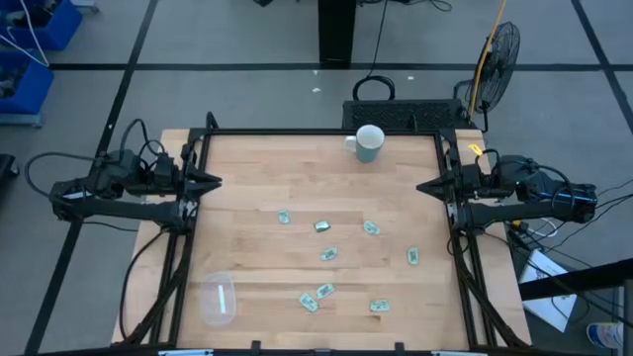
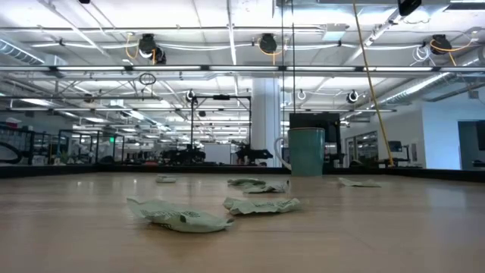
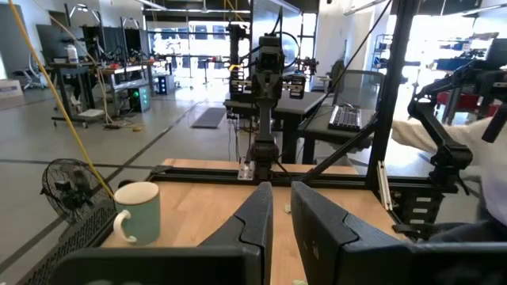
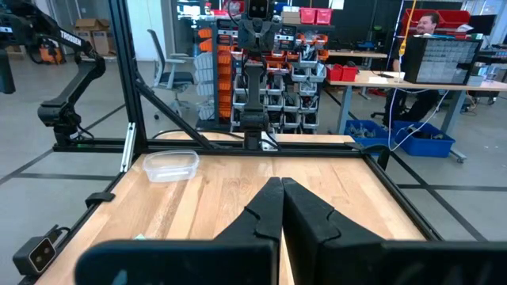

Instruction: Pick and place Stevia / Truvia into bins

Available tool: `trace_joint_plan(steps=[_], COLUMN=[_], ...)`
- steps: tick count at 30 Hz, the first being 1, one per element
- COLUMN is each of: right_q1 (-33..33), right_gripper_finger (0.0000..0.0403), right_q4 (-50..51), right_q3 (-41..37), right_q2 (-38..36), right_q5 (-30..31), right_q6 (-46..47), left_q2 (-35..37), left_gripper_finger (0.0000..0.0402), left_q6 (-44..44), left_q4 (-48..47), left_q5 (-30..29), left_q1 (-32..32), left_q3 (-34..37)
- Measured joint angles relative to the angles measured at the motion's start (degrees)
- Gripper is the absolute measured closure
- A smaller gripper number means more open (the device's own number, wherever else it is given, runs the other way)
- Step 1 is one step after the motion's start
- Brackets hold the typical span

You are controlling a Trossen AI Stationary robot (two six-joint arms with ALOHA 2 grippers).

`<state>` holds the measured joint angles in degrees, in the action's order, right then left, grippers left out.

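I see the pale wooden tabletop (image 1: pixel 297 168) framed by black rails, with both dark arms parked at its edges. The left gripper (image 1: pixel 216 181) hangs over the left edge, its fingers (image 3: pixel 257 218) standing slightly apart with a narrow gap between them and nothing in it. The right gripper (image 1: pixel 423 187) hangs over the right edge with its fingers (image 4: pixel 269 207) pressed together on nothing.

The teal ceramic mug with a handle (image 1: pixel 368 142) stands upright at the far edge, near the middle. The small clear plastic tub with rounded corners (image 1: pixel 219 300) sits at the near left corner of the tabletop, well apart from both grippers; I can't tell whether anything lies in it.

The small flat pale green and white paper packets (image 1: pixel 324 291) lie scattered across the middle and near right of the tabletop, none inside the tub. I count eight from above: one (image 1: pixel 284 217) toward the left, one (image 1: pixel 413 257) farthest right, and two touching near the front. In the low view the nearest packet (image 2: pixel 180 215) lies crumpled.
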<state>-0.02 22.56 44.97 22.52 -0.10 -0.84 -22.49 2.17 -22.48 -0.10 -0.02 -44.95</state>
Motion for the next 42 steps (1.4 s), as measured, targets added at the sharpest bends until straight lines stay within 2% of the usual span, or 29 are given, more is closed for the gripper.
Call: trace_joint_plan(steps=[9, 14, 19, 23, 30, 33, 36, 39, 42], right_q1=[0.0, 0.0, 0.0, 0.0, 0.0, 0.0, 0.0, 0.0, 0.0], right_gripper_finger=[0.0403, 0.0403, 0.0403, 0.0403, 0.0403, 0.0403, 0.0403, 0.0403, 0.0403], right_q4=[0.0, 0.0, 0.0, 0.0, -0.1, -1.7, -1.7, -1.7, -1.8], right_q3=[0.0, 0.0, 0.0, 0.0, 0.0, 0.0, 0.0, 0.0, 0.0], right_q2=[0.0, 0.0, 0.0, 0.0, 0.0, 0.1, 0.1, 0.1, 0.2], right_q5=[0.0, 0.0, 0.0, 0.0, 0.0, 0.0, 0.0, 0.0, 0.0], right_q6=[0.0, 0.0, 0.0, 0.0, -1.3, -4.9, -5.1, -5.2, -5.2], left_q2=[0.0, 0.0, -1.8, -3.8, -8.7, -12.3, -16.9, -21.1, -26.2], left_gripper_finger=[0.035, 0.035, 0.035, 0.035, 0.035, 0.035, 0.035, 0.035, 0.035], left_q6=[0.0, -0.2, 10.2, 11.8, 11.9, 13.4, 7.8, 2.3, 2.4], left_q4=[0.0, 0.3, 3.9, 10.1, 23.8, 29.5, 38.9, 38.3, 34.2], left_q5=[0.0, -3.4, -4.2, -8.4, -18.8, -19.5, -18.1, -13.1, -16.8], left_q1=[0.0, 0.0, 0.0, 0.0, 0.0, 0.0, 0.4, 0.7, 0.6], left_q3=[0.0, 0.0, 0.0, 0.0, 0.0, 0.0, -0.1, -2.4, -4.9])
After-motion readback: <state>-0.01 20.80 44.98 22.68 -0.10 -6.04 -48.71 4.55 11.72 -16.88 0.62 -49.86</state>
